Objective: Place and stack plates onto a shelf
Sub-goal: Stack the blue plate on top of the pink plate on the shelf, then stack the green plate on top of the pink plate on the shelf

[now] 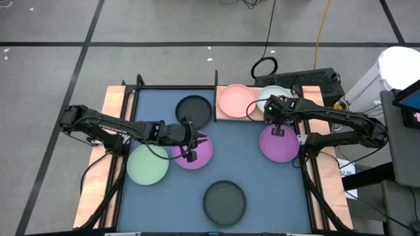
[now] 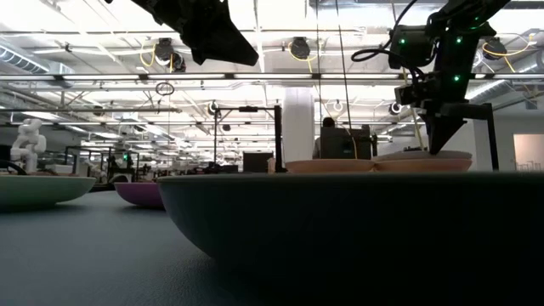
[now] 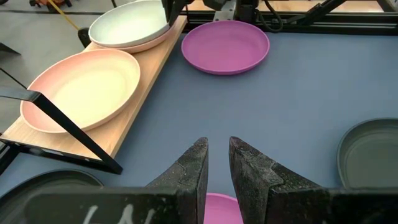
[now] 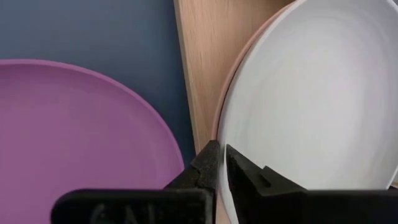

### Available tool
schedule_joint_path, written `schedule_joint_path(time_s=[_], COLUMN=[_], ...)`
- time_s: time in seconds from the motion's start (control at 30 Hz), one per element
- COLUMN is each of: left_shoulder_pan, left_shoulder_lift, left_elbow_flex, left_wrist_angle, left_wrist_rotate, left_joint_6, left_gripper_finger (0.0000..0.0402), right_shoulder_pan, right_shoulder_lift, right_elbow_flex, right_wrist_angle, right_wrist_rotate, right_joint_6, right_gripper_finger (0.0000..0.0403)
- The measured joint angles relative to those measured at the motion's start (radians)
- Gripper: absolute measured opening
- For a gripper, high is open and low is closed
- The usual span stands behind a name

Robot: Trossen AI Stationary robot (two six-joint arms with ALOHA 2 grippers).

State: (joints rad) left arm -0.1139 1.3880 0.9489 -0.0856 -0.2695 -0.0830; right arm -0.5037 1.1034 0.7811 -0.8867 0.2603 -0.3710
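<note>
R gripper (image 1: 278, 128), jaws nearly together, pinching rim of pale green plate (image 1: 270, 98) on shelf (image 1: 226, 116), upper right. L gripper (image 1: 192, 155), jaws slightly apart, hovering over purple plate (image 1: 197, 152), centre-left.

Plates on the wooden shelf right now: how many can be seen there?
2 clearly: a pink plate at the shelf's left part and a pale green plate to its right. A pinkish rim shows under the green one in the right wrist view, so a third may be hidden.

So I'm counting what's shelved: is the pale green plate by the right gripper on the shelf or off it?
On. The pale green plate lies on the shelf, over a pink rim, beside the pink plate.
</note>
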Motion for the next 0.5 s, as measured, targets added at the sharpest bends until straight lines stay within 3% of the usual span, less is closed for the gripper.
schedule_joint_path(time_s=[0.37, 0.5], left_shoulder_pan=[0.000, 0.001], left_shoulder_lift=[0.000, 0.000], left_elbow_flex=[0.000, 0.000], left_wrist_angle=[-0.001, 0.000], left_wrist_rotate=[0.000, -0.005], left_joint_6=[0.000, 0.006], left_gripper_finger=[0.0072, 0.0072], right_shoulder_pan=[0.001, 0.001], right_shoulder_lift=[-0.046, -0.101], right_elbow_flex=[0.000, 0.000], right_wrist_angle=[-0.006, -0.005], right_wrist_rotate=[-0.001, 0.001], right_joint_6=[0.031, 0.089], right_gripper_finger=[0.0018, 0.0037])
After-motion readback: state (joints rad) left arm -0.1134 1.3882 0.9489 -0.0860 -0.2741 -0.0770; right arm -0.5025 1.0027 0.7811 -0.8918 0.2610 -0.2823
